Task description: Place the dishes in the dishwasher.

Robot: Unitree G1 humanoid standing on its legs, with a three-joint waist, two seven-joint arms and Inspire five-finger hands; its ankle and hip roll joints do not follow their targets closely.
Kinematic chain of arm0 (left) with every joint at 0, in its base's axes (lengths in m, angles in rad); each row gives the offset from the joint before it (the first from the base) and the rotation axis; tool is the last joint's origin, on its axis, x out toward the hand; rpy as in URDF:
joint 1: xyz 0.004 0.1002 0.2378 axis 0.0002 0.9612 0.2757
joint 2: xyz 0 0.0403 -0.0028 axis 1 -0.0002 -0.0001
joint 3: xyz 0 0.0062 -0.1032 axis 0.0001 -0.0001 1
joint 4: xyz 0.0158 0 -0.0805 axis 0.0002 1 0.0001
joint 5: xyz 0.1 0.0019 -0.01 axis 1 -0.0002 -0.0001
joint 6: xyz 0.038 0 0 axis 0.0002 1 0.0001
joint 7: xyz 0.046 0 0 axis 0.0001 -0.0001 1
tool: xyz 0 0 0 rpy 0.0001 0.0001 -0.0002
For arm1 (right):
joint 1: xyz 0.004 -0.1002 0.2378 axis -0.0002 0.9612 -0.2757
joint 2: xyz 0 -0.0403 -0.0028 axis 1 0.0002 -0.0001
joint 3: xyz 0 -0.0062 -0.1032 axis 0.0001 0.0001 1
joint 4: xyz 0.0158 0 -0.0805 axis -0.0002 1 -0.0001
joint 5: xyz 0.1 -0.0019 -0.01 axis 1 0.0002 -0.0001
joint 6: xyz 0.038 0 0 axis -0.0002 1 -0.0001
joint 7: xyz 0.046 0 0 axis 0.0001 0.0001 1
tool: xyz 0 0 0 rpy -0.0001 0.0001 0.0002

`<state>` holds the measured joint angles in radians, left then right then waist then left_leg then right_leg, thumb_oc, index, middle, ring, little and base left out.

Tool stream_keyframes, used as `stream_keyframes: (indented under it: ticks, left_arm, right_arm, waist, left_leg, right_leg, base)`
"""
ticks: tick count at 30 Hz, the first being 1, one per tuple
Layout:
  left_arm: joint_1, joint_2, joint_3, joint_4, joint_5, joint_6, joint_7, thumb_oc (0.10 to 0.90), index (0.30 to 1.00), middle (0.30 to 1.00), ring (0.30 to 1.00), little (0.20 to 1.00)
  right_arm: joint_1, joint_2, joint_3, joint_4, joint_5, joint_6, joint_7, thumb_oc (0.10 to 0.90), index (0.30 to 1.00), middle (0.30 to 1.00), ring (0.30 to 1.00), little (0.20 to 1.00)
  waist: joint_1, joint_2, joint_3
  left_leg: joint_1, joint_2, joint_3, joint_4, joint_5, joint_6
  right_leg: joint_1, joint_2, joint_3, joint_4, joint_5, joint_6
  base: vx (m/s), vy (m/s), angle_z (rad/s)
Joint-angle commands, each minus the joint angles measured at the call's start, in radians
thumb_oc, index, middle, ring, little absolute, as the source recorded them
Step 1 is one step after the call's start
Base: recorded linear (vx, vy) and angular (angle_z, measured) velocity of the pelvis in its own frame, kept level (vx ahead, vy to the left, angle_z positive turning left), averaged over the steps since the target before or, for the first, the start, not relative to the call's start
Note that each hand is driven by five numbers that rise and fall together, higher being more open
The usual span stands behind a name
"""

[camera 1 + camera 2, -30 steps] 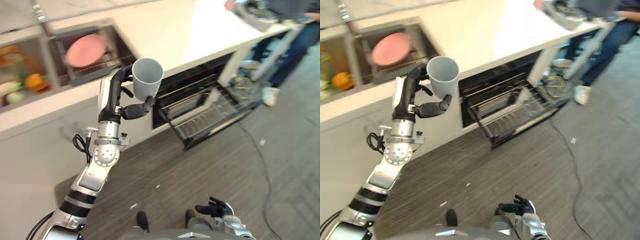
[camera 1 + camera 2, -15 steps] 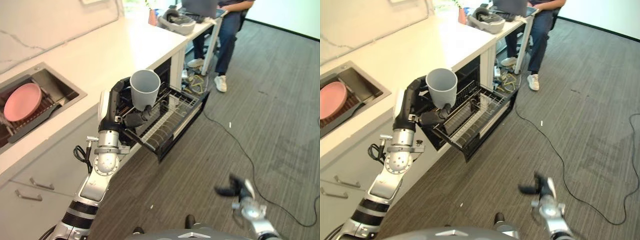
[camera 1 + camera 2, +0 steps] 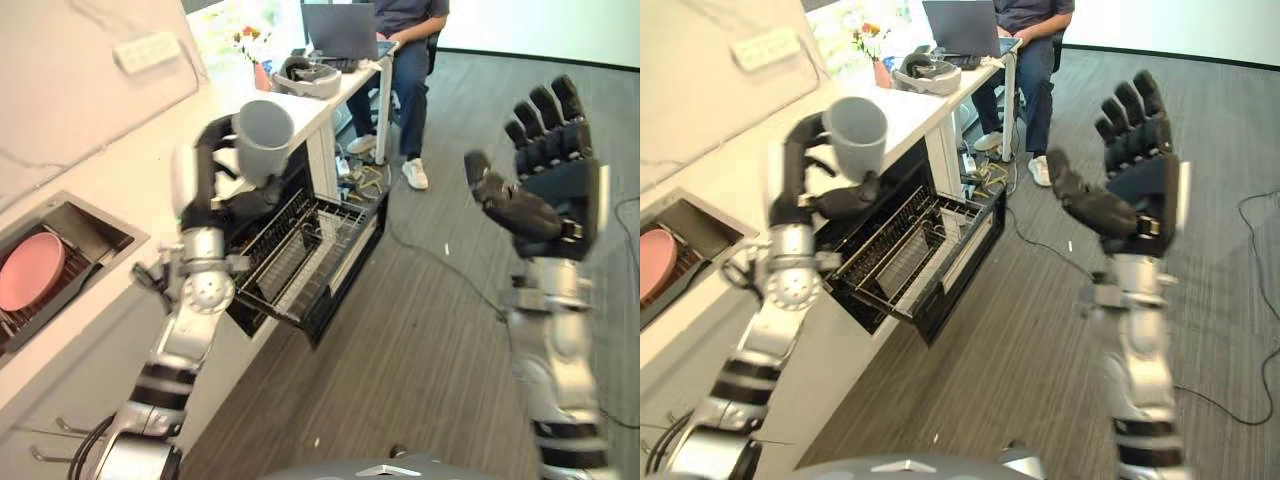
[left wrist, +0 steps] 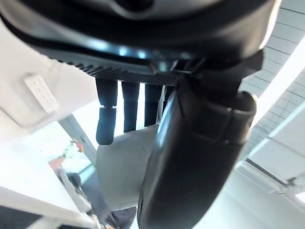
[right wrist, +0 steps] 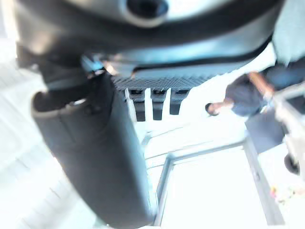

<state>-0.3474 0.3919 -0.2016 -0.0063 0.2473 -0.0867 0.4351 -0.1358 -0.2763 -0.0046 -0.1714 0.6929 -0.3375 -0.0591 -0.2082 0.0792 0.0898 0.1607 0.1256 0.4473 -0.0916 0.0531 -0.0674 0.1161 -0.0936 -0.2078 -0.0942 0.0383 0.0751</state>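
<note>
My left hand (image 3: 215,165) is curled round a grey cup (image 3: 264,136), fingers wrapped about its far side and thumb pressed under its near side; the cup is upright, mouth up, held in the air above the white desk (image 3: 120,190) edge and over the pulled-out rack (image 3: 300,255). In my left wrist view the fingers (image 4: 125,107) lie against the cup's pale wall. My right hand (image 3: 545,185) is raised in the air to my right, well apart from everything, its fingers straight and spread with the thumb standing out, holding nothing. The cup is plain, smooth, light grey, slightly tapering toward its base, and I can see into it. The rack is a dark wire basket drawn out of the open dishwasher (image 3: 330,290) under the desk; I cannot tell what lies in it. To my left a sink (image 3: 75,235) is set into the desk, and a pink plate (image 3: 30,272) leans in it on a dark holder. At the desk's far end sit a laptop (image 3: 338,30), a small vase of flowers (image 3: 260,68) and a person (image 3: 405,60) beside them.
</note>
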Motion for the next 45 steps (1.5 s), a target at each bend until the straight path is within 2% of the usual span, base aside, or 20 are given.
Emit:
stream_keyframes:
  ticks: [1, 11, 13, 14, 16, 18, 26, 33, 34, 36, 38, 41, 42, 44, 45]
  left_arm:
    - [-0.112, 0.029, 0.01, -0.042, -0.017, -0.078, 0.035, 0.4, 0.3, 0.3, 0.3, 0.3]
    - [-0.238, 0.005, -0.073, 0.068, 0.037, -0.05, 0.108, 0.4, 0.3, 0.3, 0.3, 0.3]
    - [-0.241, 0.004, -0.078, 0.071, 0.042, -0.051, 0.107, 0.4, 0.3, 0.3, 0.3, 0.3]
    - [-0.245, 0.004, -0.079, 0.07, 0.049, -0.052, 0.11, 0.4, 0.3, 0.3, 0.3, 0.3]
    - [-0.245, 0.003, -0.079, 0.07, 0.049, -0.052, 0.11, 0.4, 0.3, 0.3, 0.3, 0.3]
    - [-0.239, 0.003, -0.082, 0.055, 0.066, -0.055, 0.109, 0.4, 0.3, 0.3, 0.3, 0.3]
    - [-0.202, -0.041, -0.154, 0.035, 0.084, -0.06, 0.076, 0.4, 0.3, 0.3, 0.3, 0.3]
    - [-0.171, -0.105, -0.225, 0.064, 0.041, -0.045, 0.073, 0.4, 0.3, 0.3, 0.3, 0.3]
    - [-0.166, -0.138, -0.283, 0.087, 0.022, -0.035, 0.069, 0.4, 0.3, 0.3, 0.3, 0.3]
    - [-0.169, -0.152, -0.306, 0.099, 0.018, -0.029, 0.074, 0.4, 0.3, 0.3, 0.3, 0.3]
    - [-0.172, -0.183, -0.353, 0.126, 0.01, -0.012, 0.083, 0.4, 0.3, 0.3, 0.3, 0.3]
    - [-0.18, -0.194, -0.373, 0.137, 0.003, -0.009, 0.093, 0.4, 0.3, 0.3, 0.3, 0.3]
    - [-0.201, -0.227, -0.417, 0.165, 0.001, 0.006, 0.114, 0.4, 0.3, 0.3, 0.3, 0.3]
    - [-0.21, -0.244, -0.441, 0.18, 0.0, 0.01, 0.117, 0.4, 0.3, 0.3, 0.3, 0.3]
    - [-0.226, -0.258, -0.471, 0.185, 0.011, 0.014, 0.121, 0.4, 0.3, 0.3, 0.3, 0.3]
  right_arm:
    - [-0.101, 0.004, 0.11, -0.047, 0.126, -0.012, 0.043, 0.8, 0.9, 0.9, 0.9, 0.9]
    - [-0.122, 0.025, 0.252, -0.089, 0.072, 0.0, 0.061, 0.8, 0.9, 0.9, 0.9, 0.9]
    - [-0.12, 0.02, 0.256, -0.083, 0.056, 0.004, 0.058, 0.8, 0.9, 0.9, 0.9, 0.9]
    - [-0.117, 0.0, 0.253, -0.08, -0.001, 0.011, 0.048, 0.8, 0.9, 0.9, 0.9, 0.9]
    - [-0.116, 0.0, 0.254, -0.081, -0.005, 0.012, 0.045, 0.8, 0.9, 0.9, 0.9, 0.9]
    - [-0.109, -0.018, 0.246, -0.074, -0.077, 0.018, 0.021, 0.8, 0.9, 0.9, 0.9, 0.9]
    - [-0.166, 0.002, 0.305, -0.02, -0.161, 0.041, -0.034, 0.8, 0.9, 0.9, 0.9, 0.9]
    - [-0.205, 0.075, 0.358, 0.02, -0.223, 0.042, -0.128, 0.8, 0.9, 0.9, 0.9, 0.9]
    - [-0.243, 0.121, 0.401, 0.035, -0.246, 0.051, -0.187, 0.8, 0.9, 0.9, 0.9, 0.9]
    - [-0.26, 0.137, 0.419, 0.052, -0.265, 0.053, -0.216, 0.8, 0.9, 0.9, 0.9, 0.9]
    - [-0.312, 0.179, 0.457, 0.082, -0.319, 0.061, -0.304, 0.8, 0.9, 0.9, 0.9, 0.9]
    - [-0.338, 0.2, 0.473, 0.1, -0.33, 0.06, -0.33, 0.8, 0.9, 0.9, 0.9, 0.9]
    - [-0.395, 0.263, 0.511, 0.168, -0.334, 0.069, -0.402, 0.8, 0.9, 0.9, 0.9, 0.9]
    - [-0.421, 0.294, 0.531, 0.201, -0.316, 0.07, -0.422, 0.8, 0.9, 0.9, 0.9, 0.9]
    - [-0.457, 0.33, 0.554, 0.251, -0.292, 0.076, -0.443, 0.67, 0.705, 0.705, 0.705, 0.705]
  waist:
    - [0.049, -0.07, -0.04]
    - [0.054, -0.069, -0.052]
    - [0.055, -0.068, -0.052]
    - [0.054, -0.068, -0.052]
    - [0.054, -0.068, -0.052]
    - [0.054, -0.066, -0.052]
    - [0.071, -0.069, -0.045]
    - [0.083, -0.071, -0.041]
    - [0.091, -0.071, -0.039]
    - [0.093, -0.072, -0.039]
    - [0.1, -0.071, -0.039]
    - [0.103, -0.072, -0.037]
    - [0.11, -0.072, -0.036]
    - [0.114, -0.072, -0.035]
    - [0.121, -0.072, -0.035]
  left_leg:
    - [0.003, 0.033, 0.003, 0.01, -0.03, -0.026]
    - [0.004, 0.027, -0.013, 0.006, -0.034, -0.027]
    - [0.005, 0.026, -0.015, 0.005, -0.034, -0.027]
    - [0.005, 0.024, -0.017, 0.005, -0.035, -0.026]
    - [0.006, 0.024, -0.018, 0.005, -0.035, -0.026]
    - [0.007, 0.024, -0.021, 0.004, -0.038, -0.025]
    - [0.009, 0.021, -0.032, 0.004, -0.04, -0.02]
    - [0.007, 0.018, -0.042, 0.004, -0.039, -0.016]
    - [0.005, 0.017, -0.048, 0.004, -0.037, -0.015]
    - [0.005, 0.016, -0.05, 0.005, -0.037, -0.014]
    - [0.006, 0.016, -0.054, 0.005, -0.036, -0.013]
    - [0.006, 0.016, -0.057, 0.005, -0.036, -0.013]
    - [0.007, 0.017, -0.06, 0.006, -0.035, -0.012]
    - [0.008, 0.016, -0.061, 0.007, -0.034, -0.012]
    - [0.008, 0.015, -0.064, 0.007, -0.035, -0.011]
  right_leg:
    - [0.027, -0.035, -0.036, 0.007, -0.067, 0.072]
    - [0.04, -0.044, -0.056, 0.007, -0.065, 0.074]
    - [0.042, -0.045, -0.058, 0.007, -0.065, 0.076]
    - [0.044, -0.047, -0.059, 0.007, -0.065, 0.077]
    - [0.044, -0.047, -0.059, 0.007, -0.065, 0.077]
    - [0.046, -0.051, -0.061, 0.007, -0.066, 0.078]
    - [0.052, -0.059, -0.067, 0.007, -0.067, 0.078]
    - [0.058, -0.063, -0.079, 0.007, -0.066, 0.077]
    - [0.061, -0.064, -0.084, 0.007, -0.067, 0.075]
    - [0.063, -0.064, -0.087, 0.007, -0.068, 0.074]
    - [0.067, -0.065, -0.09, 0.007, -0.07, 0.073]
    - [0.067, -0.065, -0.092, 0.007, -0.071, 0.072]
    - [0.07, -0.065, -0.094, 0.007, -0.072, 0.07]
    - [0.072, -0.065, -0.095, 0.007, -0.072, 0.069]
    - [0.075, -0.065, -0.097, 0.007, -0.073, 0.067]
  base:
    - [-0.01, -0.011, 0.26]
    - [0.0, 0.003, 0.1]
    - [0.0, 0.01, 0.05]
    - [0.0, 0.0, 0.0]
    - [0.0, 0.0, 0.0]
    - [0.0, 0.0, 0.0]
    - [-0.01, 0.004, 0.04]
    - [-0.03, 0.001, 0.06]
    - [-0.03, 0.001, 0.08]
    - [-0.02, 0.003, 0.12]
    - [-0.02, 0.0, 0.08]
    - [-0.01, -0.003, 0.03]
    - [-0.02, -0.001, 0.05]
    - [-0.01, 0.0, 0.03]
    - [0.0, 0.0, 0.0]
